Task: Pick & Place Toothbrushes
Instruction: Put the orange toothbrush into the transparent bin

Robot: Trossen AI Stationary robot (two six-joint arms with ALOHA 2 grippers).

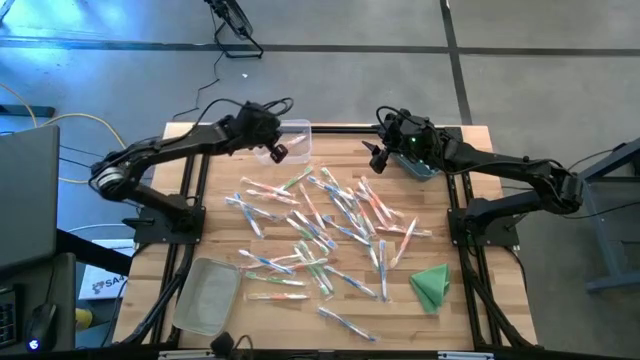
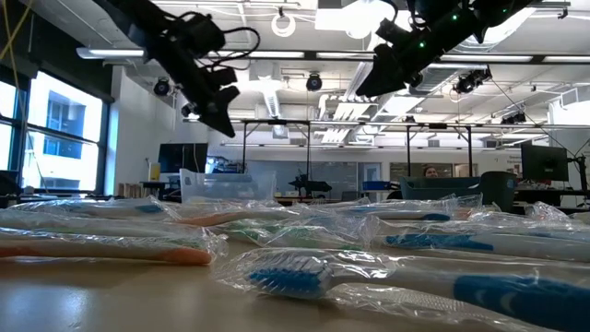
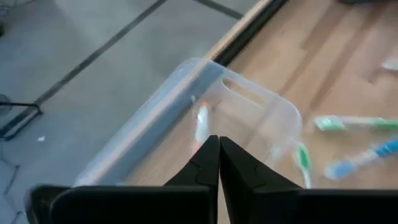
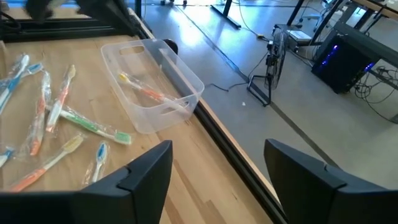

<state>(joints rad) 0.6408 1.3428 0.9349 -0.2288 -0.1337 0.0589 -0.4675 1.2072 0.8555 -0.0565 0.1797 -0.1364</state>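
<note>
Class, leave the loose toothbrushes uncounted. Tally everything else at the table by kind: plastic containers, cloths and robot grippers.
Rectangular plastic containers: 3 (clear bin, bluish bin, frosted tray)
Folded green cloth: 1
Dark two-finger grippers: 2 (left gripper, right gripper)
Total: 6

Table (image 1: 210,200): pale wood planks, light and darker strips alternating, black frame along edges.

Toothbrushes (image 1: 330,225): whitish-clear wrappers, handles accented pink-orange, green, blue; mixed across table centre. Low view: nearest one (image 2: 304,277) has blue bristles and a blue grip.

Bin at far left corner (image 1: 290,135): clear plastic; one orange-and-yellow brush inside (image 4: 149,93).

Bin at far right edge (image 1: 420,160): translucent, blue-grey tint.

Tray at near left corner (image 1: 205,295): frosted grey-clear.

Cloth near right edge (image 1: 432,285): solid green.

Arms: dark, near black.
</note>
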